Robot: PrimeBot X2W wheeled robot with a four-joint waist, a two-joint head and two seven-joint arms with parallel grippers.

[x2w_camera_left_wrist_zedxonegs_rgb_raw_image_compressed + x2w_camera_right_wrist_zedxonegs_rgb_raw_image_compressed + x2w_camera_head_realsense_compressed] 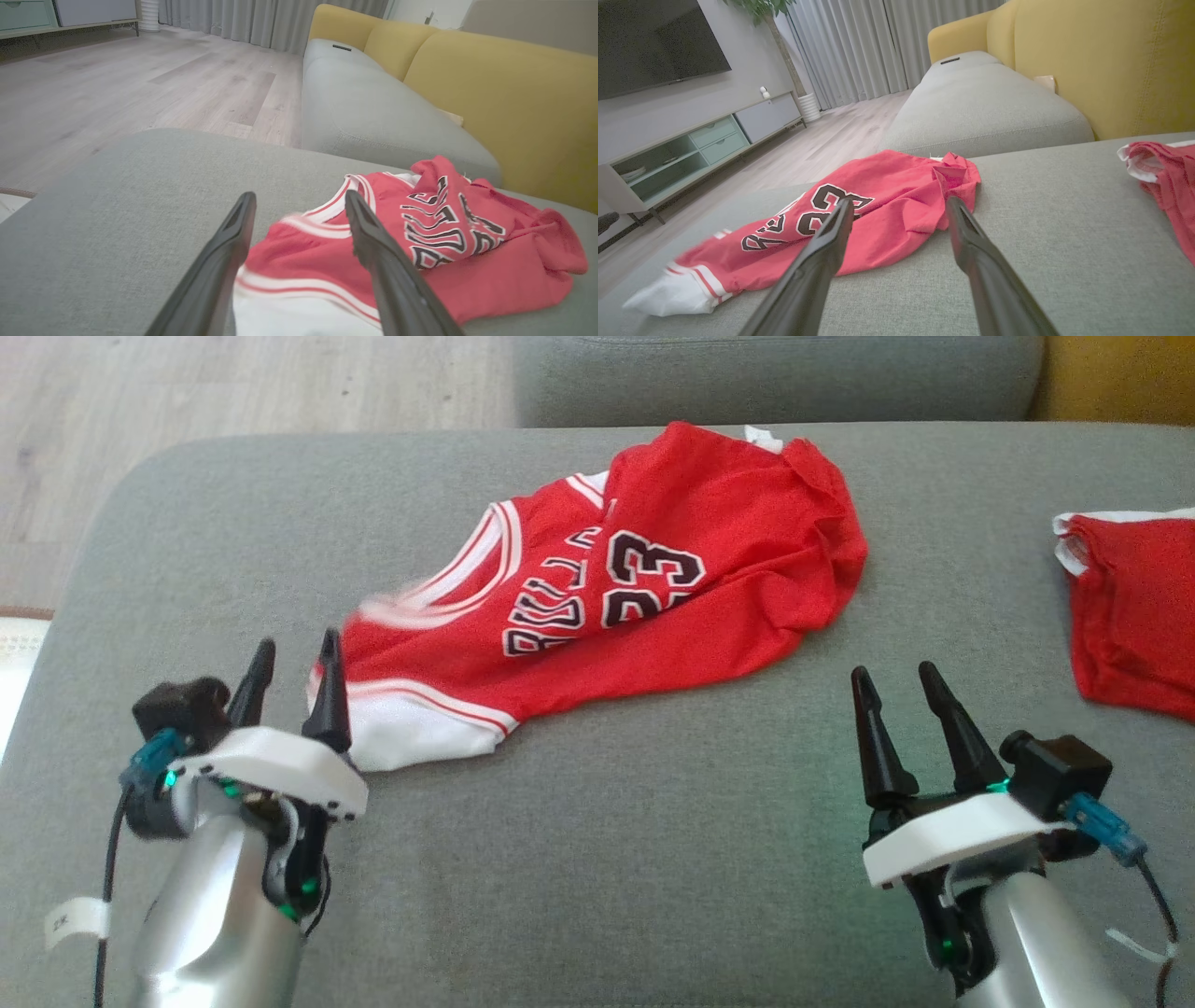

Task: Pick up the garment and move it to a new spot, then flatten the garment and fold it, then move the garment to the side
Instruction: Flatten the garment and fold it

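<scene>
A grey sofa cushion (653, 859) bears a crumpled red jersey (653, 579) and, well apart, another red garment (1134, 607).

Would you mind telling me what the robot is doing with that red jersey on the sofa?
The robot is working on a red jersey that lies rumpled, not yet flattened or folded, on the grey sofa cushion. Its left end effector is open at the jersey's white hem, gripping nothing. The right end effector is open too, over bare cushion, apart from the jersey. A second red garment lies at the right edge.
</scene>
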